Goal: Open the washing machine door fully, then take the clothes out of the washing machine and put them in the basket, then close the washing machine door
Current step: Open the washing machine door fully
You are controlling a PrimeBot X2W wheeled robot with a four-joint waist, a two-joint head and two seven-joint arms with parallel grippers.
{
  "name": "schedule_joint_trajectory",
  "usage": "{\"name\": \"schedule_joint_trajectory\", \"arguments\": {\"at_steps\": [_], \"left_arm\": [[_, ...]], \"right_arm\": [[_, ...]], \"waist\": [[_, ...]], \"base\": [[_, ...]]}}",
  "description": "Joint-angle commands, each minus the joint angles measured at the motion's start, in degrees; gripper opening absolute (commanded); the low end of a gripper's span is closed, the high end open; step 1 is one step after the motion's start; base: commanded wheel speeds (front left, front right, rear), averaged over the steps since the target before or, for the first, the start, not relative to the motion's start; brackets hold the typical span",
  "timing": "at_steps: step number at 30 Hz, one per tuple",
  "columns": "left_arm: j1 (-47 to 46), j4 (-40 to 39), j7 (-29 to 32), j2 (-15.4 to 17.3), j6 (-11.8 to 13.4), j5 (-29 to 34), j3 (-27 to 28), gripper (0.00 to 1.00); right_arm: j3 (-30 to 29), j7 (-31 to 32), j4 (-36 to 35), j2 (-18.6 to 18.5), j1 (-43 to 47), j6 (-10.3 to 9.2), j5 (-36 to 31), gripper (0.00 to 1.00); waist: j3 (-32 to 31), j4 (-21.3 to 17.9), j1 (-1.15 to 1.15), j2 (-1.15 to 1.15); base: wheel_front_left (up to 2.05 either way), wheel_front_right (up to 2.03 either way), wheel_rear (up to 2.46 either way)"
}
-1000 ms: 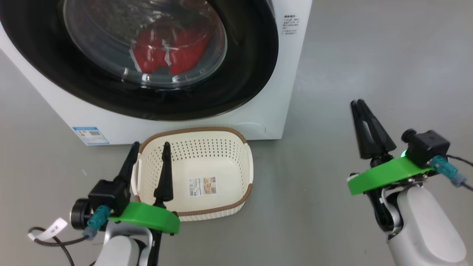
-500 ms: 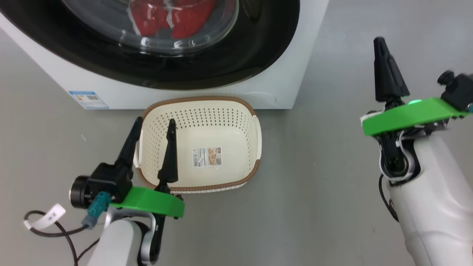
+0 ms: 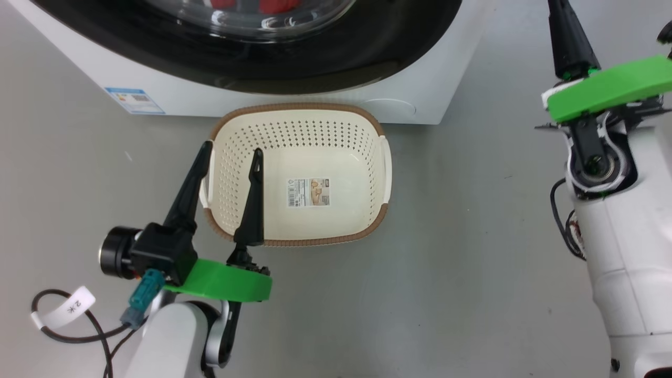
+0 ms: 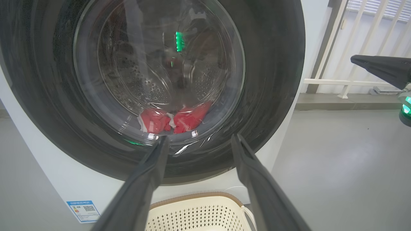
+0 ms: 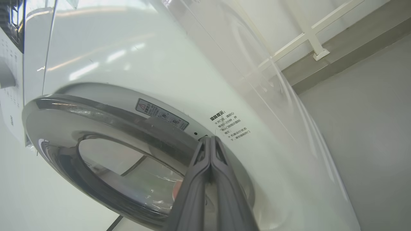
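Observation:
The washing machine (image 3: 420, 100) stands ahead with its door (image 4: 269, 96) closed, a black ring around clear glass. Behind the glass, the red clothes (image 4: 175, 118) lie at the bottom of the drum. The cream basket (image 3: 294, 107) sits on the floor just in front of the machine, with just a paper label on its floor. My left gripper (image 3: 231, 151) is open above the basket's left rim, holding nothing; the left wrist view looks at the door between its fingers (image 4: 154, 166). My right gripper (image 5: 210, 141) is shut and empty, its tips close to the door's (image 5: 96, 112) right edge.
A blue label sticker (image 3: 135, 100) marks the machine's lower left corner. Grey floor (image 3: 472, 236) spreads to the right of the basket. A white railing (image 4: 353, 81) runs along the wall beyond the machine. A tagged cable (image 3: 68, 310) hangs by my left wrist.
The head camera has tilted down, so machine and basket shifted in the picture. My right gripper moved toward the door's right edge and its fingers came together. The left gripper stayed open.

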Motion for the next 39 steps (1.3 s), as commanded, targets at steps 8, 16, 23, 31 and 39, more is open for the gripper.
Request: {"name": "schedule_joint_trajectory", "arguments": {"at_steps": [8,16,23,31,39], "left_arm": [[-1.42,-3.27,-0.69,1.05,-0.27,-0.05,1.03,1.0],[-1.62,-3.31,-0.69,1.05,-0.12,-0.58,0.02,1.0],[-1.7,-3.39,-0.69,1.04,0.26,-0.79,-1.09,1.0],[-1.98,-3.33,-0.69,1.04,0.46,-0.99,-2.04,1.0],[-2.58,-3.29,-0.69,1.04,0.52,-1.04,-2.71,1.0]], "right_arm": [[-1.04,8.87,1.76,-0.93,-7.67,0.03,9.38,0.0],[-1.41,15.79,6.34,-2.11,-13.72,0.03,12.44,0.0],[-2.0,20.34,9.71,-2.74,-17.54,0.03,14.33,0.0],[-3.01,23.63,11.96,-3.18,-20.94,0.03,16.15,0.0],[-2.78,27.06,13.92,-3.31,-23.51,0.03,16.7,0.0]], "waist": [[2.27,1.95,0.0,0.0],[3.53,3.17,0.0,0.0],[4.72,4.29,0.0,0.0],[5.79,5.31,0.0,0.0],[6.78,6.54,0.0,0.0]], "base": [[0.0,0.0,0.0],[0.0,0.0,0.0],[0.0,0.0,0.0],[0.0,0.0,0.0],[0.0,0.0,0.0]]}}
